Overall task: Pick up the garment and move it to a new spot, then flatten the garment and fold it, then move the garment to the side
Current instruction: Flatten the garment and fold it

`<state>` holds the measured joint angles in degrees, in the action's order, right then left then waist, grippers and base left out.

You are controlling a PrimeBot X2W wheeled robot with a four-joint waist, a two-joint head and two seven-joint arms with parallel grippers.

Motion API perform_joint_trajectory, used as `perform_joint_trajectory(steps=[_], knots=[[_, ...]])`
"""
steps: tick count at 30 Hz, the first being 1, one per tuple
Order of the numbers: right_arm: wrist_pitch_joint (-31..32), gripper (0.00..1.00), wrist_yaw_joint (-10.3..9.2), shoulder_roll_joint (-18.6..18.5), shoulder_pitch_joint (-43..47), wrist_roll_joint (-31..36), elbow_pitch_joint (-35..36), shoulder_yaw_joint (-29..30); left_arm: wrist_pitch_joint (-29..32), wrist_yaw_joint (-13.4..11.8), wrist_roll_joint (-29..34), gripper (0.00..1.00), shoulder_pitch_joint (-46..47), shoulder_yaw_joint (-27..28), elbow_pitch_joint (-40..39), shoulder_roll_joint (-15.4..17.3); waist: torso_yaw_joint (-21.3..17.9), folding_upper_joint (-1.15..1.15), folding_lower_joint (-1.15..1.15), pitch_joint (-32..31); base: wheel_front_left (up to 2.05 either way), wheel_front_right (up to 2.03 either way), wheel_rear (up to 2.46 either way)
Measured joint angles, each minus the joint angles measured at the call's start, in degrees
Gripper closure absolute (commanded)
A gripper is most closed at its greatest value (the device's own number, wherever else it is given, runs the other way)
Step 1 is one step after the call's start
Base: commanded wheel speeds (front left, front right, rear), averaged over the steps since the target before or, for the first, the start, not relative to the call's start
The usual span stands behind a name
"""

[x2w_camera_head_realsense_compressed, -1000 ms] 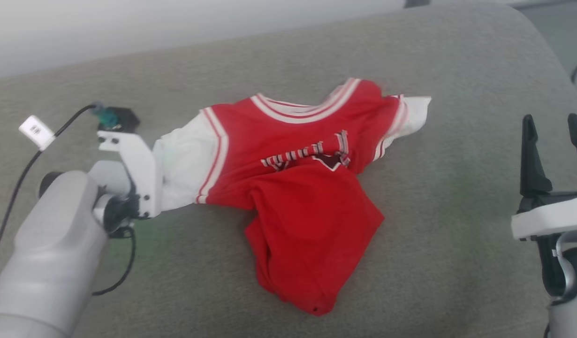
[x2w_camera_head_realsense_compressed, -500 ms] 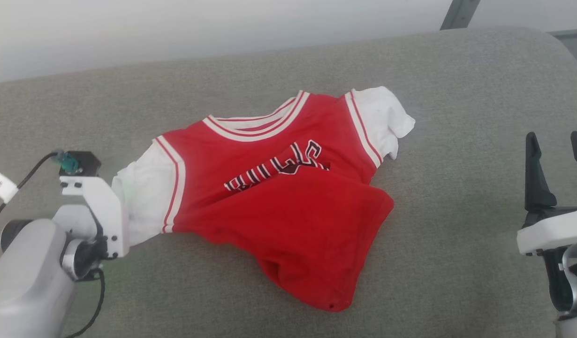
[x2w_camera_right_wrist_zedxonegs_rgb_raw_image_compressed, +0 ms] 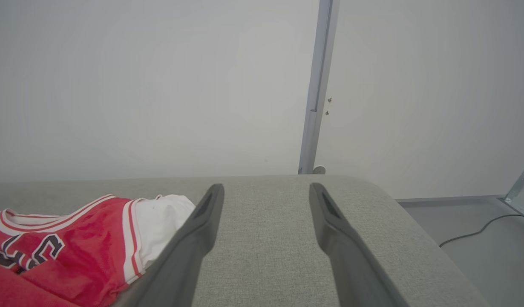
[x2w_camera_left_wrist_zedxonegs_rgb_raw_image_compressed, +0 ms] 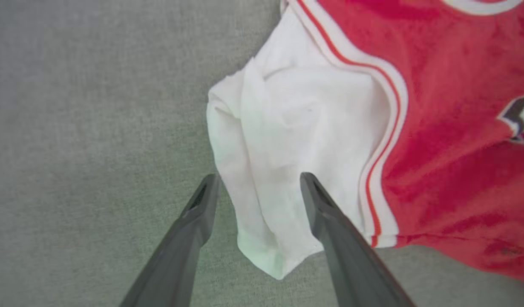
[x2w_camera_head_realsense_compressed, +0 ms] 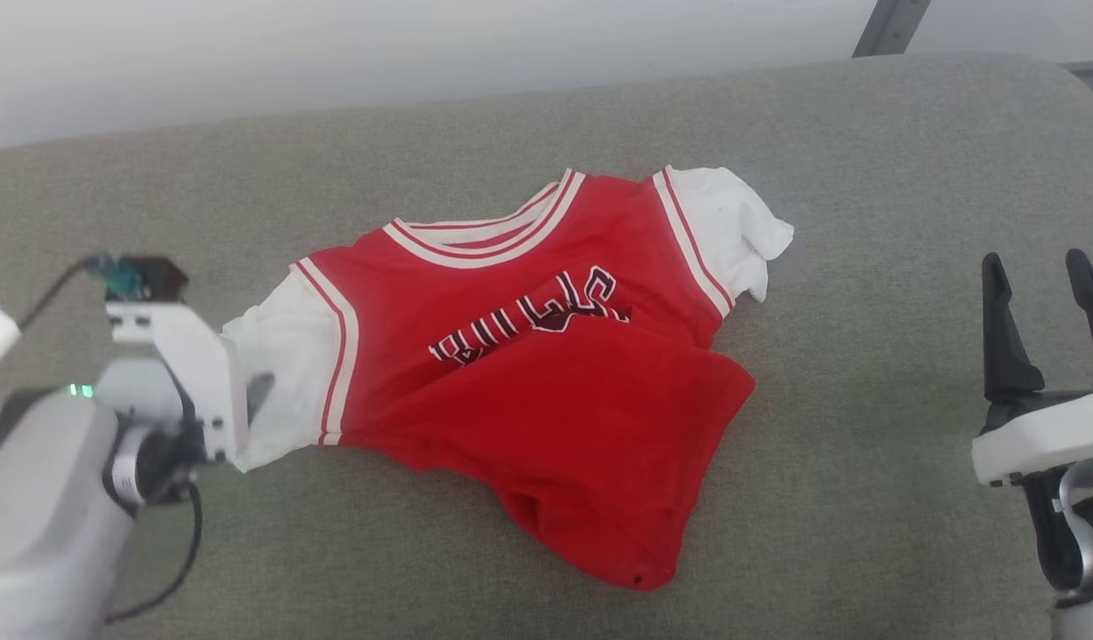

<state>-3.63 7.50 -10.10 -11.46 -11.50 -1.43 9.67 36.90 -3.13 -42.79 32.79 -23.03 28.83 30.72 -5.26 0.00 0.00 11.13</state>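
The garment point(x2w_camera_head_realsense_compressed: 546, 382) is laid crumpled at the middle of the head view, on a grey fabric surface point(x2w_camera_head_realsense_compressed: 866, 133). Its red body is spread from the centre down to the lower middle of the frame, where the hem is bunched into a fold. The striped neck trim is turned toward the top of the frame, and the lettering is partly hidden by a crease. One white sleeve point(x2w_camera_head_realsense_compressed: 733, 222) is seen at the upper right of the garment, the other point(x2w_camera_head_realsense_compressed: 284, 356) at its left edge.

In the left wrist view, the left pincer point(x2w_camera_left_wrist_zedxonegs_rgb_raw_image_compressed: 258, 179) is shown with its two dark fingers spread wide apart over the end of that left sleeve point(x2w_camera_left_wrist_zedxonegs_rgb_raw_image_compressed: 287, 128); the cloth is straddled, not clamped, and nothing is held. At the right edge of the head view, the right pincer point(x2w_camera_head_realsense_compressed: 1033, 262) is held clear of the garment, jaws parted and empty, fingers pointed up the frame. In the right wrist view, a pale wall point(x2w_camera_right_wrist_zedxonegs_rgb_raw_image_compressed: 159, 85), a grey upright strip point(x2w_camera_right_wrist_zedxonegs_rgb_raw_image_compressed: 317, 85) and a dark cable point(x2w_camera_right_wrist_zedxonegs_rgb_raw_image_compressed: 470, 232) at the lower right are seen beyond the surface.
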Motion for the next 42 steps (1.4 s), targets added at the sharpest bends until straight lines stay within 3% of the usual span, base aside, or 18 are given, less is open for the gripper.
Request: perform_joint_trajectory(steps=[7,17,18,20,21,23,30,34,42], knots=[[0.4,0.00,0.00,-0.4,-1.2,-0.2,0.7,-0.9,3.8,-1.7,2.0,0.00,6.3,-1.0,-3.8,1.6,-0.3,0.00,0.00,1.1,0.00,0.00,0.00],[1.3,0.00,-0.01,-1.3,-5.0,-1.1,0.5,-4.2,7.1,-2.4,4.1,0.00,12.4,-2.9,7.3,1.3,-2.7,0.00,0.00,4.3,0.00,0.00,0.00],[1.5,0.00,0.00,-1.5,-5.4,-1.4,0.5,-4.5,7.5,-2.4,3.9,0.07,12.9,-2.8,8.7,1.1,-2.9,0.00,0.00,4.7,0.00,0.00,0.00],[1.9,0.00,-0.01,-2.1,-5.9,-2.0,0.5,-5.1,7.8,-2.4,3.9,0.33,13.6,-3.0,11.0,0.7,-3.1,0.00,0.00,5.4,0.00,0.00,0.00],[2.3,0.00,0.00,-2.3,-6.3,-2.4,0.5,-5.6,8.3,-2.4,3.6,0.61,14.1,-3.0,12.1,0.3,-3.2,0.00,0.00,5.8,0.00,0.00,0.00],[3.3,0.00,0.00,-2.7,-7.1,-3.5,0.5,-6.6,8.7,-1.8,2.8,1.00,15.0,-2.7,13.7,-0.4,-3.3,0.00,0.00,6.3,0.00,0.00,0.00],[11.8,0.00,-0.01,-7.9,-15.2,-10.5,-3.7,-12.6,6.8,0.6,1.9,1.00,18.1,-3.1,17.5,-3.0,-1.8,0.00,0.00,7.8,0.00,0.00,0.00],[19.6,0.00,-0.01,-13.1,-23.5,-16.5,-10.5,-19.7,5.0,1.9,2.1,1.00,20.9,-4.1,19.6,-5.4,0.4,0.00,0.00,8.9,0.00,0.00,0.00],[31.1,0.00,-0.01,-18.0,-33.9,-25.3,-22.8,-29.4,2.0,4.1,2.6,1.00,25.3,-5.3,23.1,-9.5,4.7,0.00,0.00,11.0,0.00,0.00,0.00]])
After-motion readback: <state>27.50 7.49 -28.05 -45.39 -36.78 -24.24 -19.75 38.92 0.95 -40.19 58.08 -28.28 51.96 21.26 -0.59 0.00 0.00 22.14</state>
